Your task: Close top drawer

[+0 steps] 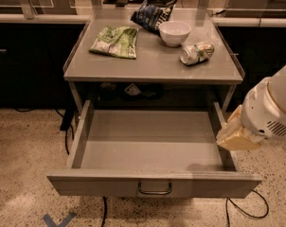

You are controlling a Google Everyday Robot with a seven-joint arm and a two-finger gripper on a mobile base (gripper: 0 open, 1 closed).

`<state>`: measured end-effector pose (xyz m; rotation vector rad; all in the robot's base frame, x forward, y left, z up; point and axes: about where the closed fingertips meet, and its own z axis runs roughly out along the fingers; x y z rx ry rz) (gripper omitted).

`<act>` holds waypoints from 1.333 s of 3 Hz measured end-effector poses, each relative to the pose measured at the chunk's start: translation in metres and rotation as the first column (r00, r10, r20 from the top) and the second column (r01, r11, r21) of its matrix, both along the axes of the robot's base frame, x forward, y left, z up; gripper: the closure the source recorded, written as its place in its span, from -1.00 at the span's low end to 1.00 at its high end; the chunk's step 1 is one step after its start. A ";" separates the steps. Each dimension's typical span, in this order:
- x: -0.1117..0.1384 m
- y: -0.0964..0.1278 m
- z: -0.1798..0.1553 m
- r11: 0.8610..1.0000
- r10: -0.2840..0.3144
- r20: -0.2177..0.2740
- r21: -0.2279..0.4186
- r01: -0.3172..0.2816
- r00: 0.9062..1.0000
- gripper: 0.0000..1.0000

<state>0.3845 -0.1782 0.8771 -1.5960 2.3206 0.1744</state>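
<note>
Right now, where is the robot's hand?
In the camera view, the hand is at the far right, over the right side wall of the open top drawer, lower than the tabletop.

Top drawer (pixel 147 145) wide open (wire handle (pixel 155 189) centred); claw (pixel 235 136) by its right wall.

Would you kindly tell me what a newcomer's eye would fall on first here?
The top drawer stands pulled far out toward the camera, showing its plain grey inside. The robot's pale arm shows at the right, its gripper beside the drawer's right wall. On the table above lie a white bowl, a green bag and a crushed can.
</note>
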 end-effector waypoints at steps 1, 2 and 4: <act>-0.017 0.022 -0.025 0.997 -0.037 0.030 0.065 0.035 0.999 1.00; -0.035 0.052 -0.071 0.987 -0.075 0.017 0.142 0.072 0.997 1.00; -0.061 0.088 -0.124 0.974 -0.062 -0.053 0.213 0.072 0.997 1.00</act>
